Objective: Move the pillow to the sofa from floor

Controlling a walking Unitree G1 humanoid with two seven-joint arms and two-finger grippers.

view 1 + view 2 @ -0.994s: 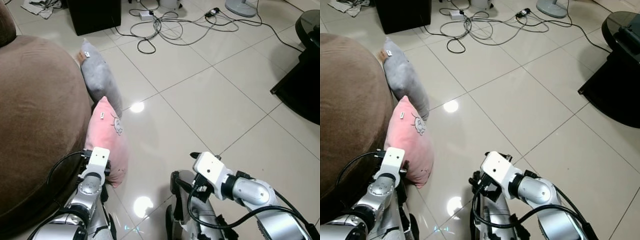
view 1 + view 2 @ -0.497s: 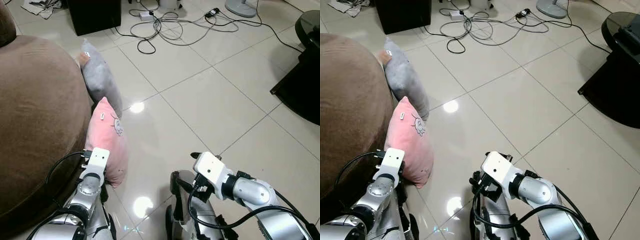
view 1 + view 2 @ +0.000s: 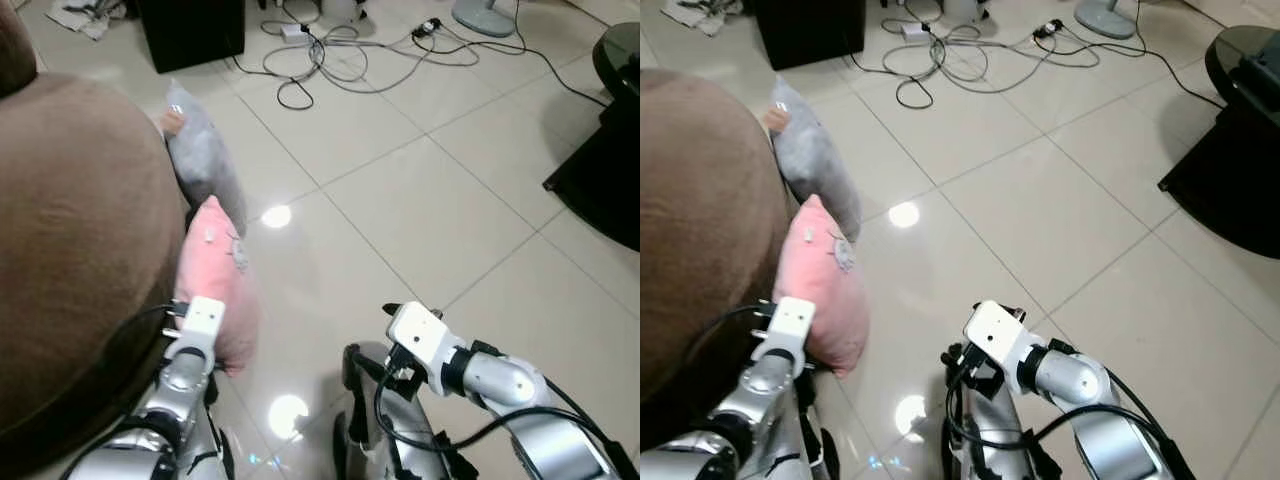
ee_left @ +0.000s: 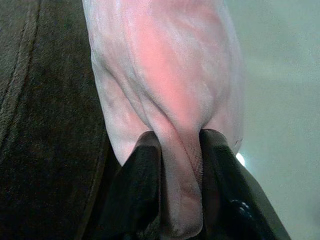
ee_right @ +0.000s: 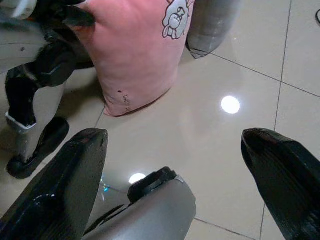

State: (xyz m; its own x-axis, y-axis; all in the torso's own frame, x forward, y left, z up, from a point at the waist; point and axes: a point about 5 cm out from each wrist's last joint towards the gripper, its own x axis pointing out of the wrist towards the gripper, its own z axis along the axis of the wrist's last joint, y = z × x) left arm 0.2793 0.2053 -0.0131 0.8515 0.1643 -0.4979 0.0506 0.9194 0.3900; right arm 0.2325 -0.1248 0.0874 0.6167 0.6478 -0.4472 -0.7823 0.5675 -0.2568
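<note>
The pink pillow [image 3: 215,285] stands on its edge on the tile floor [image 3: 420,200], pressed against the brown sofa [image 3: 75,240], and the left gripper [image 4: 181,165] squeezes a fold of its near corner between its two black fingers [image 4: 142,185]. A grey pillow [image 3: 205,165] leans on the sofa just past the pink one, and its near end is partly hidden behind the pink pillow. The right gripper [image 5: 175,145] hangs low over the floor beside the pink pillow with its fingers [image 5: 75,170] spread wide and holding nothing, and the head views are blurry.
</note>
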